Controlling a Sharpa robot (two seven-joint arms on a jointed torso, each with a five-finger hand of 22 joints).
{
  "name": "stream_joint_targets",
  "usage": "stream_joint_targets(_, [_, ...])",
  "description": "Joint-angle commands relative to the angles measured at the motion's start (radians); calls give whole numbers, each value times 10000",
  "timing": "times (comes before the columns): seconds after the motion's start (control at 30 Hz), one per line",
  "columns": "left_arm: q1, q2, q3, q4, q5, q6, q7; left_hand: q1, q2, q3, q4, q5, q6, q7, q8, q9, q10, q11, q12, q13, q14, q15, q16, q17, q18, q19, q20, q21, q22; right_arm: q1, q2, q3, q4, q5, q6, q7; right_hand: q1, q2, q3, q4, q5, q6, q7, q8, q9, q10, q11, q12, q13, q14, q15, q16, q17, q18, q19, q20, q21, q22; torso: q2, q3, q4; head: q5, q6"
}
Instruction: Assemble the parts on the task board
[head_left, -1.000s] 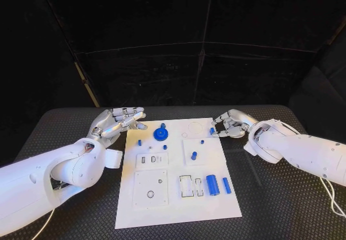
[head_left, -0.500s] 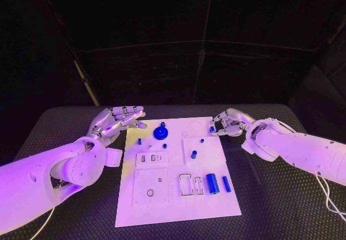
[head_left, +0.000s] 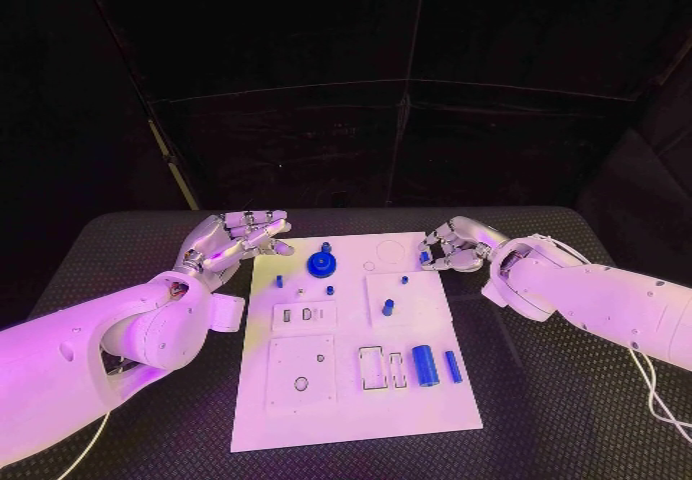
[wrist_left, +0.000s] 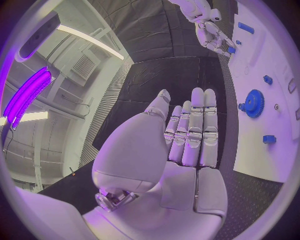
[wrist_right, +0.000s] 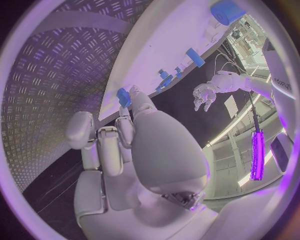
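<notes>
Head view: right hand (head_left: 459, 248) seemingly pinches a small blue part (head_left: 424, 259), light, stiff, slippery; left hand (head_left: 238, 238) is spread, holding nothing.

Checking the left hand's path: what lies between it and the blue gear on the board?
In the head view, only bare board edge separates the left hand from the blue gear; no part lies in that stretch.

Lab: black-curtained test table (head_left: 548, 330)

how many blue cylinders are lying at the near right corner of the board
2: a thick cylinder and a thin rod beside it, nearer the board's right edge. Both lie flat.
</notes>
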Motion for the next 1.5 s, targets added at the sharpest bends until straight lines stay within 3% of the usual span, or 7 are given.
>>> stream_joint_targets(0.03, [9,4,9,9,-36,125,31,-14,84,-6,-44,-48,36,54,-59,-9,10,45,-34,-4,-60,-17,-36,9,110,-86,11,48,15,14,14,6,-13,-172,134,-51,16,109,79,-12,-75,129,-6,74,1,104,-4,80,19,761,-92,70,1326,-1,79,-3,62,32,-3,0,4,-9,-17])
stream_joint_targets(0.7, [9,-1,9,-6,-36,124,15,-4,101,8,-51,-45,43,51,-63,-8,20,42,-40,-2,-65,-19,-43,19,112,-93,11,50,15,13,93,7,-125,-329,64,-245,-20,323,353,-34,-224,597,-168,220,-7,191,-140,149,97,780,-203,105,1408,-33,189,-98,158,212,0,5,2,-31,-89])
stream_joint_targets(0.8, [9,-2,9,-7,-36,123,14,-4,101,8,-51,-45,43,51,-63,-8,20,42,-40,-2,-65,-19,-43,19,112,-93,11,50,15,13,103,7,-118,-333,-51,-256,-37,430,452,-19,-244,732,-221,274,1,242,-183,194,147,788,-236,120,1441,-48,242,-125,199,294,-2,5,1,-32,-103])
stream_joint_targets(1.0, [9,-7,9,-10,-36,124,10,-4,101,8,-51,-45,43,51,-63,-8,20,42,-40,-2,-65,-19,-43,19,112,-93,11,50,15,11,75,7,-6,-325,-499,-229,92,760,910,-117,-721,1034,-367,411,20,338,-312,259,234,803,-349,146,1502,-75,334,-229,275,441,-14,7,5,-26,-117])
stream_joint_targets(1.23, [9,-14,9,-9,-36,126,6,6,118,22,-60,-45,51,48,-70,-7,30,40,-51,-1,-70,-21,-52,34,114,-101,11,54,17,11,-41,10,435,-232,-870,-264,129,823,1155,-215,-707,1096,-404,445,23,399,-349,309,304,811,-388,161,1534,-100,409,-274,337,563,-24,7,-3,-19,-109])
stream_joint_targets(1.5, [9,-37,9,5,-36,127,-4,11,120,26,-64,-45,52,47,-71,-7,32,40,-53,-1,-71,-21,-54,38,114,-103,11,55,17,23,-350,35,1751,-523,-1027,-1066,126,804,1219,-250,-711,1079,-398,435,16,394,-348,296,296,814,-391,167,1548,-103,415,-283,344,575,-55,-18,9,-2,-87])
